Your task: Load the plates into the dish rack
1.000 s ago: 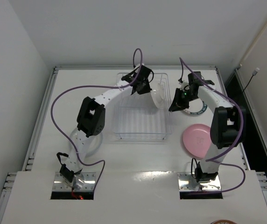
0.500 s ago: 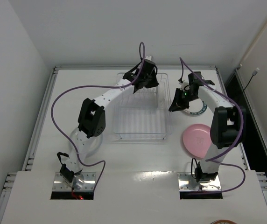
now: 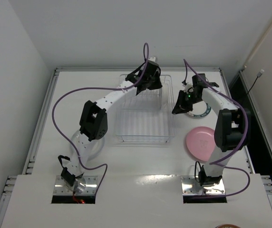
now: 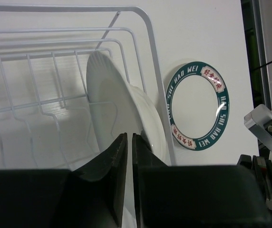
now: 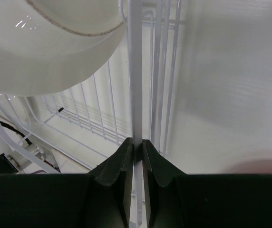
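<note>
**Layout, top view.** At 7 o'clock of the dish rack (image 3: 140,121), beside the left arm's lower link, a faint clear round outline (image 3: 96,148) lies on the bench (image 3: 79,95). It is probably the glass plate, not yet loaded. The rack sits mid-bench.

**Left end effector** (image 4: 130,142). It hangs over the rack's 1 o'clock corner. Its fingers are almost together, with a thin slit between them. A pale plate (image 4: 112,95) stands on edge directly below, in the slots along the rack's 3 o'clock wall, and leans toward that wall. The rim is free, not pinched.

**Right end effector** (image 5: 135,145). It is clenched on a rim wire of the rack's 3 o'clock side, apparently steadying the rack.

**Remaining plates.** The teal-rimmed plate (image 4: 197,107) lies flat on the bench just outside the rack at 3 o'clock, partly under the right arm. The pink plate (image 3: 200,143) lies flat at 4 o'clock, near the right arm's upper link.

**Hazards.**
- If the pale plate is not seated between two dividers, it may tip or slide along the wall.
- If the left fingers lift away while touching the rim, they may drag the plate out of its slot.
- If the right end effector pulls on the wire, the light rack may shift or tilt and unseat the plate.
- If the right arm drops, it may strike the teal-rimmed plate beneath it.
</note>
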You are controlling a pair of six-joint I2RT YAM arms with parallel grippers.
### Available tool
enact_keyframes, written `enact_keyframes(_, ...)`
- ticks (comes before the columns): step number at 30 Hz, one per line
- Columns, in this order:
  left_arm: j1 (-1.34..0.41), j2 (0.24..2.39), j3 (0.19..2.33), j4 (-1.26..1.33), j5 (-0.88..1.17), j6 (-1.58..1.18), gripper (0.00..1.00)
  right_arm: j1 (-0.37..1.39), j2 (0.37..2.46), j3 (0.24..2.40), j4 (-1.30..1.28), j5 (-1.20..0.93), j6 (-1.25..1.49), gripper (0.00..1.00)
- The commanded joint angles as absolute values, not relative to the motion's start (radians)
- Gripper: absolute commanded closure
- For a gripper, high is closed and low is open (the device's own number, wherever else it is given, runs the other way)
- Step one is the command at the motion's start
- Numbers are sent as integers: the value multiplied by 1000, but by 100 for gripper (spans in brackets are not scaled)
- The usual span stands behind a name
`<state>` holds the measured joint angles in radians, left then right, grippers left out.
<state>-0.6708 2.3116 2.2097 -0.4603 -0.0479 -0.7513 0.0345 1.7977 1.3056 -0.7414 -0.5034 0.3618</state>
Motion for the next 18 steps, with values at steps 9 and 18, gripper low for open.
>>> enact_keyframes(9,-690,2238,2131,-480,-32,-684,81,31,1761,1322,-730,-523,362,63)
enact_keyframes(18,-690,2207,2098,-532,-81,-644,79,31,1741,1342,-741,-512,362,48)
